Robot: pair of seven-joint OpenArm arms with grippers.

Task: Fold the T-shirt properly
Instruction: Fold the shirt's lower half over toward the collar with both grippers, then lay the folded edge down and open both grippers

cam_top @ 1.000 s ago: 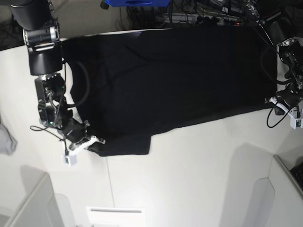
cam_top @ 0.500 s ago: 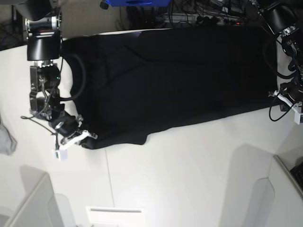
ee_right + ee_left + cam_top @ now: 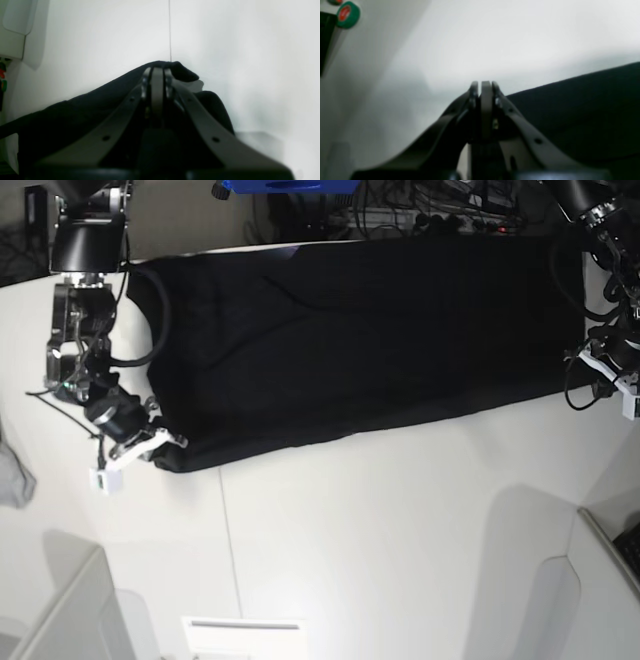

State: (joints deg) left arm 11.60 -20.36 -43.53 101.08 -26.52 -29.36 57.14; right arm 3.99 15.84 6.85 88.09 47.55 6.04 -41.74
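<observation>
The T-shirt (image 3: 370,340) lies spread plain black side up across the far half of the white table (image 3: 380,530), running from about 9 o'clock to 3 o'clock in the base view, its near edge slanting down toward the 8 o'clock corner. At that corner the right gripper (image 3: 165,448) sits at the hem; in the right wrist view its jaws are pressed together with a bunched fold of black cloth (image 3: 175,70) pinched at the tips and lifted well off the table, so it has hold of the T-shirt. At 3 o'clock in the base view the left gripper (image 3: 590,365) is raised above the table at the opposite end of the garment. The left wrist view shows its jaws closed tight as well, with the dark cloth (image 3: 570,112) spreading away on one side of the fingers; whether cloth is actually caught between the tips there I cannot tell. A small grey cloth (image 3: 12,470) lies at the table's edge near 9 o'clock, well apart from the T-shirt.
</observation>
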